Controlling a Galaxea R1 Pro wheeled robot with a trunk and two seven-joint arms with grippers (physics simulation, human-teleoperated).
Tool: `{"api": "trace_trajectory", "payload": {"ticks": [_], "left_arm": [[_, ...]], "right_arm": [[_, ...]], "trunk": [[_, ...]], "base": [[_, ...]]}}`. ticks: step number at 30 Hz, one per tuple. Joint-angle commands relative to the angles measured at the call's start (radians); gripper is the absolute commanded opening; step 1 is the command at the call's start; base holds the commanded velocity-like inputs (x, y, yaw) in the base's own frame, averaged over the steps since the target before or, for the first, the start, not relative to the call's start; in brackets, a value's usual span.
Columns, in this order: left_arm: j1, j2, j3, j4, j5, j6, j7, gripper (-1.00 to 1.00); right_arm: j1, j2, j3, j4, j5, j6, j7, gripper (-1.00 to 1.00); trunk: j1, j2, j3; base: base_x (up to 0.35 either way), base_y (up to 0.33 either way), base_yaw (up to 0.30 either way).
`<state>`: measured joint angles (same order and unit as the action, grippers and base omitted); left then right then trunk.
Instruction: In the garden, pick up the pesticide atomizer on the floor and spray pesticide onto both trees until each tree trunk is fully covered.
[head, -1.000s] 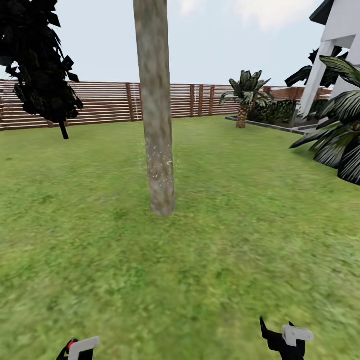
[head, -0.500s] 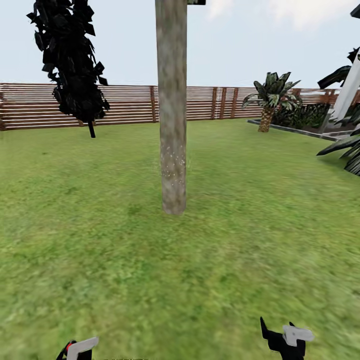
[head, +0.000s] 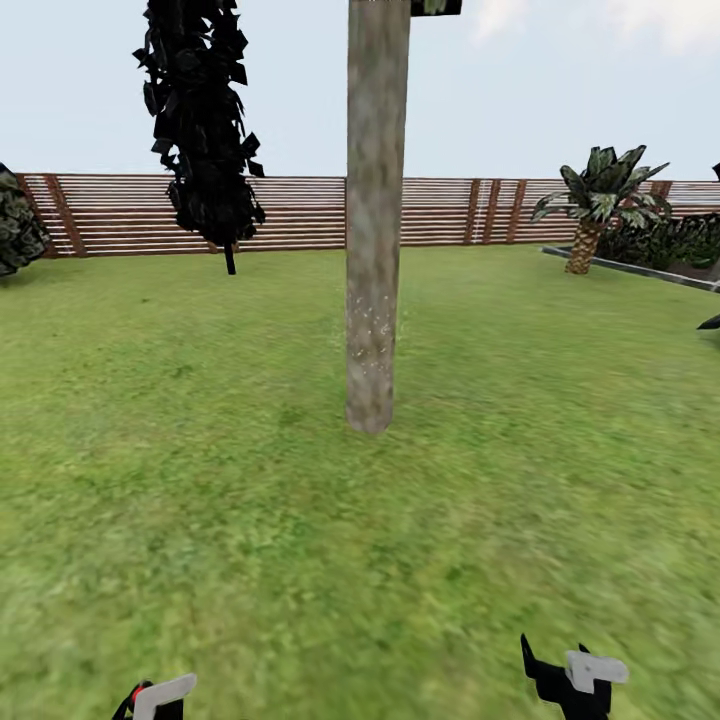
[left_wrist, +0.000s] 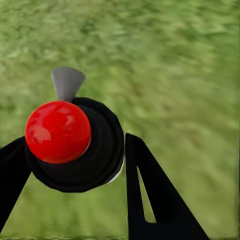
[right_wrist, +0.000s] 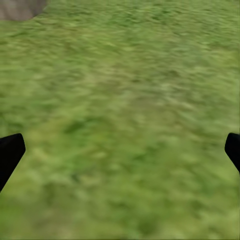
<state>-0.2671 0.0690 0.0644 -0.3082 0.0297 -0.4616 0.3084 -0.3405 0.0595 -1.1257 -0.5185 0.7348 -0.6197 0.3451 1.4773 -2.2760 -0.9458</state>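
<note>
The left hand (left_wrist: 75, 165) is pressed around the pesticide atomizer (left_wrist: 75, 145), a black round body topped by a glossy red ball with a grey nozzle tip, and both are held over the lawn (left_wrist: 175, 75). In the head view the left hand (head: 160, 697) is seen at the lower edge, on the near side of the tree trunk (head: 376, 220) and well apart from it. The right hand (right_wrist: 120, 147) is spread wide, with its two black fingertips (right_wrist: 10, 152) at opposite edges and nothing between them; in the head view the right hand (head: 570, 680) is also low and well short of the trunk. The trunk, pale grey-beige and mottled, is planted upright in the lawn (head: 200, 450), and fine pale specks are scattered on and just beside its lower part. Behind the trunk, a slatted wooden fence (head: 300, 212) is run across the garden. A slim black tree (head: 205, 130) is set to the trunk's left, near the fence, and a palm (head: 595, 200) to the trunk's right.
</note>
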Motion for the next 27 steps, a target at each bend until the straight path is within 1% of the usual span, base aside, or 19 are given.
{"api": "trace_trajectory", "payload": {"ticks": [1,14,27], "left_arm": [[-0.001,0.000,0.000,0.000,0.000,0.000,0.000,-1.00],[0.000,0.000,0.000,0.001,0.001,0.000,0.000,-1.00],[-0.001,-0.001,0.000,0.001,0.001,0.000,0.000,-1.00]], "right_arm": [[0.000,0.000,0.000,0.000,0.000,0.000,0.000,1.00],[0.000,-0.001,0.000,0.000,0.000,0.000,0.000,1.00],[0.000,-0.001,0.000,0.000,0.000,0.000,0.000,1.00]], "trunk": [[0.000,0.000,0.001],[0.000,0.000,0.011],[0.000,0.000,0.022]], "base": [[0.000,-0.269,0.263],[0.000,-0.258,0.263],[0.000,-0.014,0.264]]}}
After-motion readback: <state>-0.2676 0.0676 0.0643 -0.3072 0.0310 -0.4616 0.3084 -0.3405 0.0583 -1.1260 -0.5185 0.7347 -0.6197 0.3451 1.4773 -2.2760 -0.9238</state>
